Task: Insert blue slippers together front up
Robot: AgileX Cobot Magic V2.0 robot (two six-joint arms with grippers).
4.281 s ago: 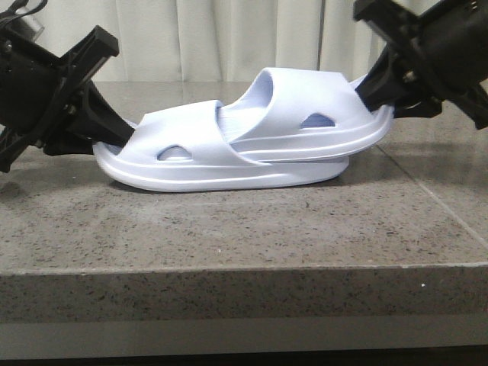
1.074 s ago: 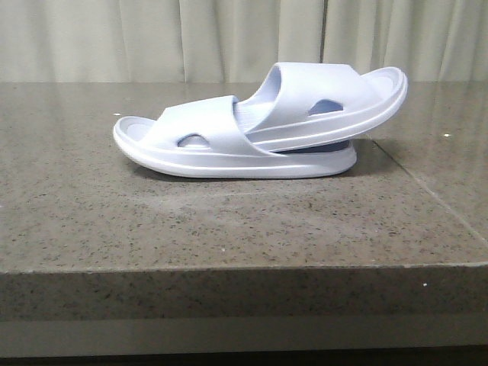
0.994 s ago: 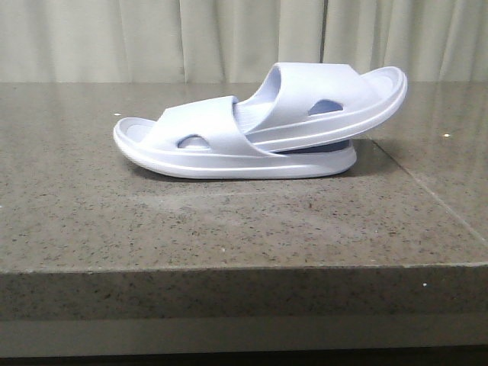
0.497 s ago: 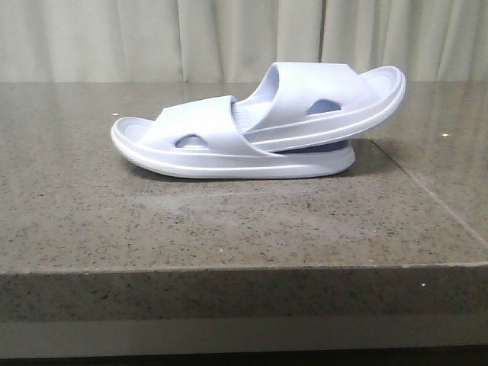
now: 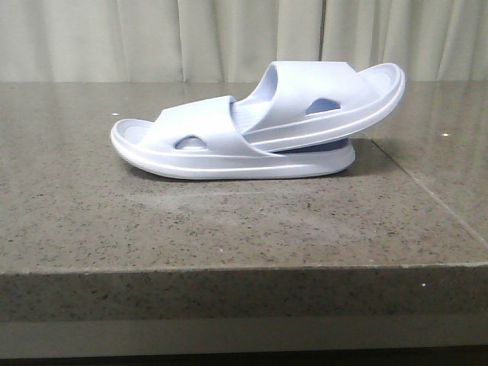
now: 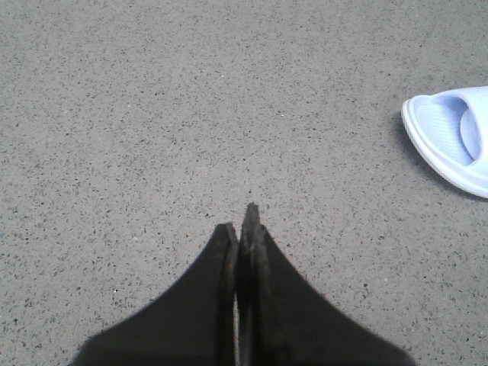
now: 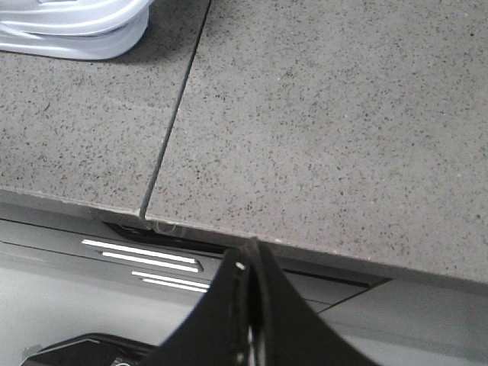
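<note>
My left gripper (image 6: 242,221) has its fingers pressed together with nothing between them, hanging over bare stone, and my right gripper (image 7: 250,263) is likewise closed on nothing, out past the front edge of the table (image 5: 229,229). Neither touches anything.

Outward from there, the blue slippers (image 5: 259,126) sit nested toward the back of the stone top, well apart from both hands. The lower slipper (image 5: 198,149) lies flat on its sole; the upper slipper (image 5: 328,99) has one end pushed in under the lower one's strap, while its other end angles up and to the right, clear of the sole below — there is a shadowed gap between them. From my left wrist only a rounded end of the lower slipper (image 6: 450,141) shows at the frame's edge, and from my right wrist only a stacked edge of the pair (image 7: 76,27).

I judge the insertion essentially made, so the step in hand is leaving it alone. Doing that well means keeping both arms away from the pair (foam this light would likely shift at a brush) and checking that the tilted slipper is wedged firmly enough not to slide out. If it looks loose, a gentle push along its length — not downward — would seat it deeper.
</note>
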